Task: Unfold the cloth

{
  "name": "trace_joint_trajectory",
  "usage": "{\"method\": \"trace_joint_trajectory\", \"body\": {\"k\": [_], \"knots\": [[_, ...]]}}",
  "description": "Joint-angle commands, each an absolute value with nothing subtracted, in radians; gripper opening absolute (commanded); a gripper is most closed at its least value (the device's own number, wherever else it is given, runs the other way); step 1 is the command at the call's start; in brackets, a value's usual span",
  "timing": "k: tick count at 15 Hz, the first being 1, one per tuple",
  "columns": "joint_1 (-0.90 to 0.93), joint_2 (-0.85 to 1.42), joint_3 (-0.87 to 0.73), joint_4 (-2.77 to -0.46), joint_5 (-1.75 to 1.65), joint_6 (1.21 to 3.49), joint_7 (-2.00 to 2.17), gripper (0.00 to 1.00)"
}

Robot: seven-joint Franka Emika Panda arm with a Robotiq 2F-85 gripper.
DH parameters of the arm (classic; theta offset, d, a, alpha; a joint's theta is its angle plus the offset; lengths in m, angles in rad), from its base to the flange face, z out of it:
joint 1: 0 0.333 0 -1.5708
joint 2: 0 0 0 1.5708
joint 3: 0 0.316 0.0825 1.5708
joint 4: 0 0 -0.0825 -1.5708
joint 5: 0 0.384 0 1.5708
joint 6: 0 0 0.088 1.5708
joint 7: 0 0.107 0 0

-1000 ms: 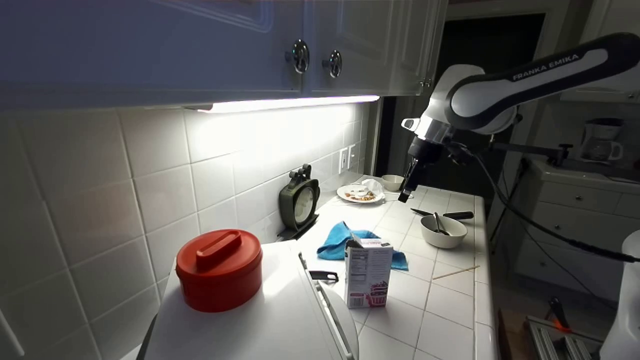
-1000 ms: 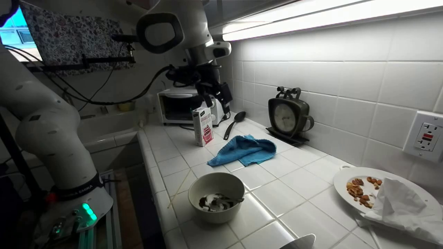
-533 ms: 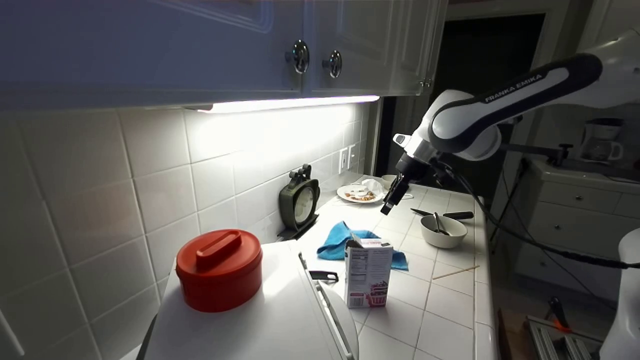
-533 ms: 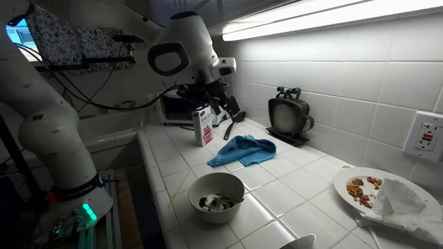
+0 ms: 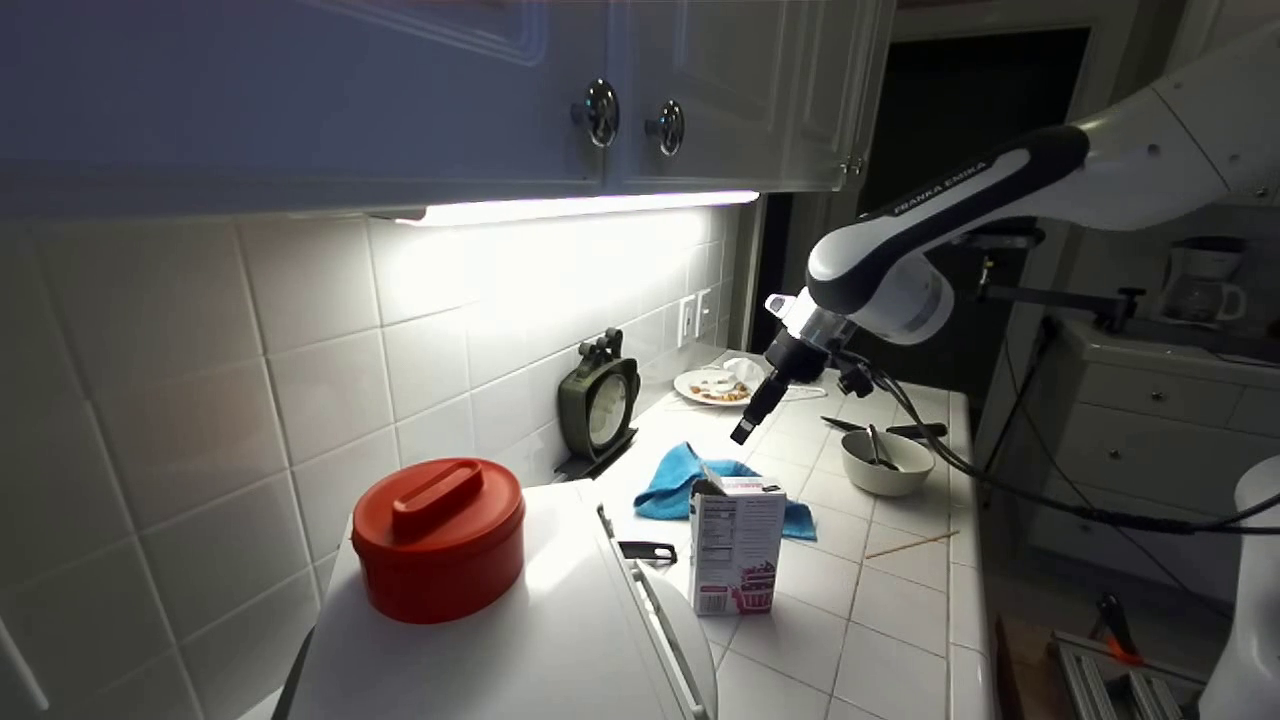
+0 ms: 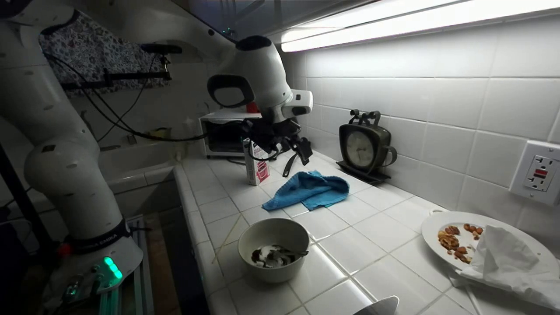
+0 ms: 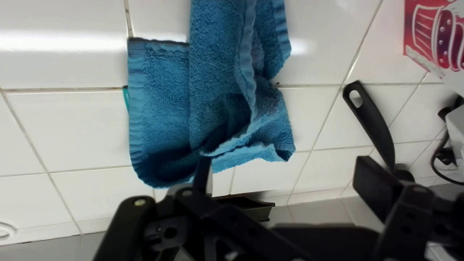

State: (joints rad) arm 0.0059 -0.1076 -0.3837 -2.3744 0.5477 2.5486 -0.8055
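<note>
The blue cloth [image 6: 302, 192] lies crumpled and folded over itself on the white tiled counter. In an exterior view [image 5: 665, 490] the box partly hides it. In the wrist view the cloth [image 7: 159, 105] shows a flat part at the left and raised folds in the middle. My gripper [image 7: 289, 177] is open with nothing between its fingers. In the wrist view its left finger overlaps the cloth's lower edge. In the exterior views the gripper [image 6: 302, 153] [image 5: 742, 434] hangs above the cloth, tilted and apart from it.
An upright sugar box [image 5: 735, 550] stands beside the cloth, with a black spoon [image 7: 373, 123] nearby. A clock-like scale [image 6: 361, 146] stands by the tiled wall. A bowl [image 6: 273, 272], a thin stick [image 6: 226, 238], a knife [image 5: 918, 431] and a plate of nuts [image 6: 431, 234] are also on the counter.
My arm has come down and moved closer to the cloth, toward the box and the wall side. The gripper is lower. The cloth and other objects have not moved.
</note>
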Motion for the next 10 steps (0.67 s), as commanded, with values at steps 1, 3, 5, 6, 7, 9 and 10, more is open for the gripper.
{"method": "trace_joint_trajectory", "body": {"k": [1,3,5,6,7,9,10], "knots": [[-0.048,0.010,-0.337,-2.298,0.660,2.553,-0.865,1.00],[-0.084,0.060,-0.307,-2.266,0.701,2.513,-0.845,1.00],[-0.120,0.102,-0.274,-2.239,0.727,2.502,-0.839,0.91],[-0.138,0.119,-0.258,-2.225,0.731,2.492,-0.828,0.75],[-0.153,0.135,-0.243,-2.213,0.739,2.490,-0.824,0.70],[-0.182,0.159,-0.217,-2.191,0.754,2.484,-0.826,0.54],[-0.194,0.168,-0.206,-2.182,0.758,2.480,-0.825,0.46]]}}
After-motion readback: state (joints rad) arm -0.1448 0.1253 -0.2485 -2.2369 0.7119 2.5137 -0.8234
